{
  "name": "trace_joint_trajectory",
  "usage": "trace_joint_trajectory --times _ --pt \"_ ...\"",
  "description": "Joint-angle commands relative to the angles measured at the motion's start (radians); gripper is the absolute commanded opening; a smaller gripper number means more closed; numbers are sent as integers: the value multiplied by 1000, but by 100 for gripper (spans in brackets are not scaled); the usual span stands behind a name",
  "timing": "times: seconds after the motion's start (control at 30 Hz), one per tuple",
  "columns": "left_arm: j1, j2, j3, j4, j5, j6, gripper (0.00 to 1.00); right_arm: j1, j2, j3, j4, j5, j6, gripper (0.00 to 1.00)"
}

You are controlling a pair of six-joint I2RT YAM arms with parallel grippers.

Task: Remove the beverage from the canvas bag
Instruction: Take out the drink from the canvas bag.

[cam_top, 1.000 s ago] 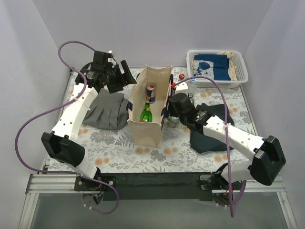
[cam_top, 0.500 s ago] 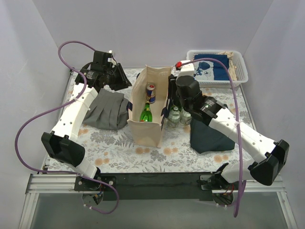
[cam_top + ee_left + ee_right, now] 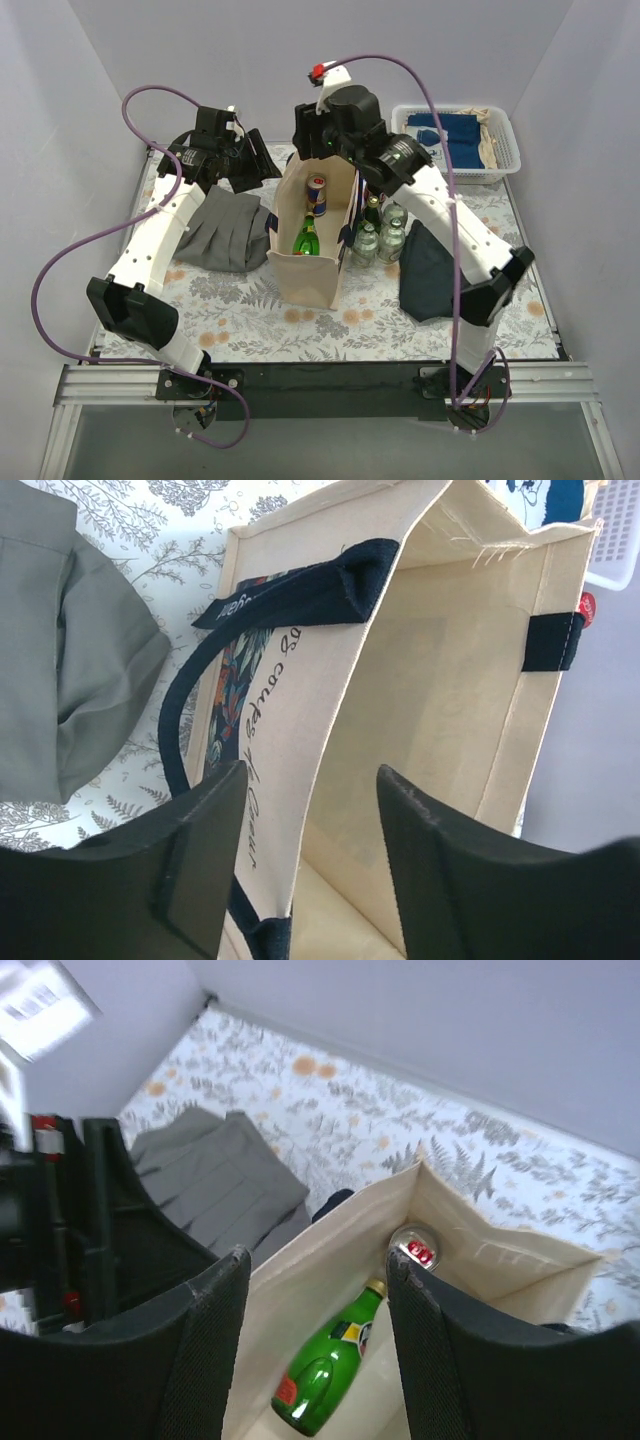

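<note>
The tall cream canvas bag [image 3: 312,268] with navy handles stands open mid-table. Inside lie a green glass bottle [image 3: 306,238] and an upright red-and-blue can [image 3: 316,192]; both also show in the right wrist view, the bottle [image 3: 333,1375] and the can [image 3: 414,1248]. My right gripper [image 3: 312,125] is open and empty, raised above the bag's far end, looking down into the bag [image 3: 470,1245]. My left gripper [image 3: 262,158] is open, its jaws in the air just left of the bag's left wall [image 3: 300,720] by a navy handle [image 3: 290,595].
Several bottles [image 3: 378,235] stand right of the bag. A grey folded cloth [image 3: 224,228] lies left of it, a dark navy cloth [image 3: 437,268] right. A white basket [image 3: 455,142] with blue fabric sits at the back right.
My right arm has risen from beside the bottles right of the bag and swung left to hover over the bag's far end. The left arm has hardly moved.
</note>
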Motion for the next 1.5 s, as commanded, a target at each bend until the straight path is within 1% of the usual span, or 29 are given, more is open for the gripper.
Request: trace_joint_trajectory --times 0.0,0.07,0.1,0.23,0.27,0.33,0.37,0.4,0.53,0.67,0.8,0.97,1.13,1.3,1.47 --pt "3 -28 32 -21 -28 7 57 -34 122 139 -204 -140 8 64" --pt "3 -36 32 -26 -35 10 60 -49 117 118 -204 -163 28 66" --pt "3 -37 30 -27 -42 10 62 -60 105 91 -204 -166 35 68" --pt "3 -39 29 -27 -42 13 63 -84 84 9 -214 -208 42 70" --pt "3 -39 29 -27 -41 13 63 -86 84 2 -221 -240 30 70" --pt "3 -44 23 -27 -41 15 63 -88 102 17 -246 -251 18 70" --pt "3 -44 21 -27 -39 16 64 -88 110 27 -269 -305 15 70" --pt "3 -47 16 -26 -36 18 64 -88 126 38 -283 -321 10 70" --pt "3 -54 7 -33 -18 23 64 -86 142 43 -323 -346 18 70" --pt "3 -44 30 -50 -1 26 64 -89 154 32 -329 -331 4 70" --pt "3 -24 76 -56 -1 39 64 -91 224 87 -333 -324 -8 71" --pt "3 10 107 -78 -15 64 64 -101 291 118 -332 -308 -7 71" --pt "3 41 136 -102 -42 84 64 -114 324 124 -324 -237 -16 72" --pt "5 56 136 -99 -50 105 64 -141 357 135 -309 -251 7 73" --pt "12 93 180 -93 -55 122 64 -149 393 156 -281 -252 -4 73"
